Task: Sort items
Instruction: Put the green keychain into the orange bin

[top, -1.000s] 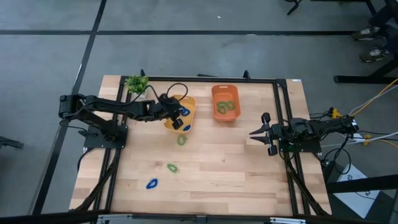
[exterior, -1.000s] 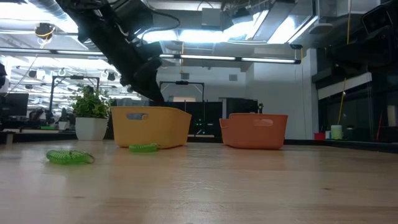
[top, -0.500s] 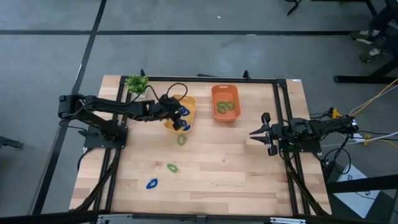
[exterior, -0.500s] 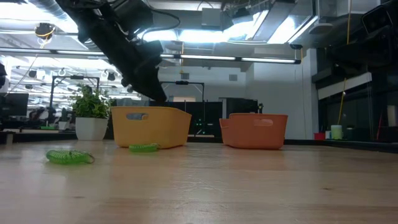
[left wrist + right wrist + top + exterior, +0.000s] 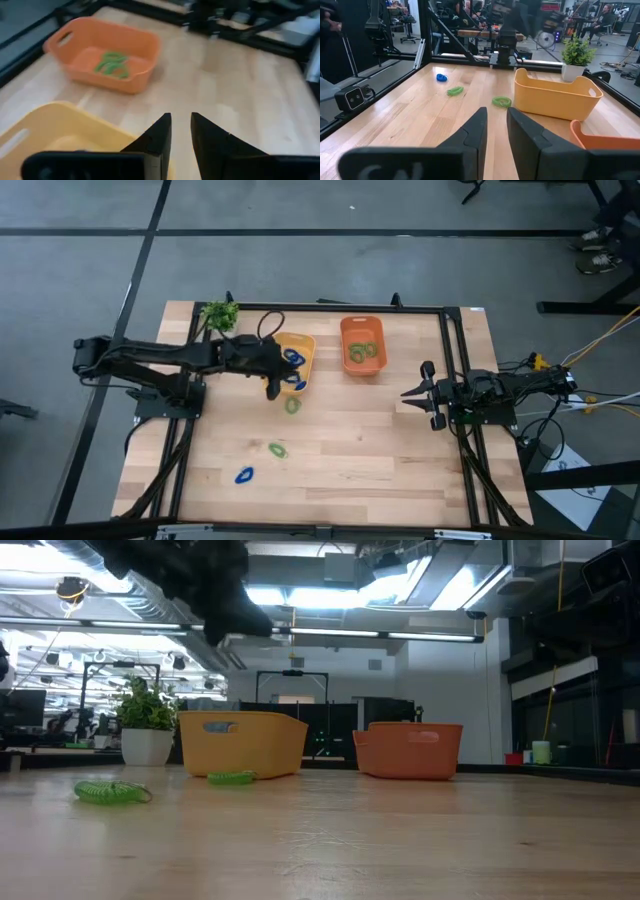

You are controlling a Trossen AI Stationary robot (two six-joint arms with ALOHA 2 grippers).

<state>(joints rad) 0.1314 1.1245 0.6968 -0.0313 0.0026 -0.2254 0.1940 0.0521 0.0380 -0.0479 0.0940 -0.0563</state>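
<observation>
Blue rings (image 5: 297, 360) lie in the yellow bin (image 5: 303, 345), and green rings (image 5: 362, 351) in the orange bin (image 5: 345, 330). On the table lie a green ring (image 5: 291, 405) just before the yellow bin, a second green ring (image 5: 277, 449), and a blue ring (image 5: 243, 475). My left gripper (image 5: 272, 386) hangs high over the yellow bin's near left corner. In its wrist view it (image 5: 181, 125) shows a narrow gap with nothing in it. My right gripper (image 5: 405, 393) waits at the table's right edge, level, narrowly open (image 5: 496, 120) and empty.
A potted plant (image 5: 219, 313) stands at the far left corner, beside the yellow bin. Black frame rails (image 5: 455, 360) run along the table's sides and far edge. Bare wood lies in the middle and along the near right of the table (image 5: 380, 450).
My left gripper has risen from just above the yellow bin to well above it. It has drawn back a little toward the table's left edge and tipped up from pointing steeply down to nearer level. The rings and bins have kept their places.
</observation>
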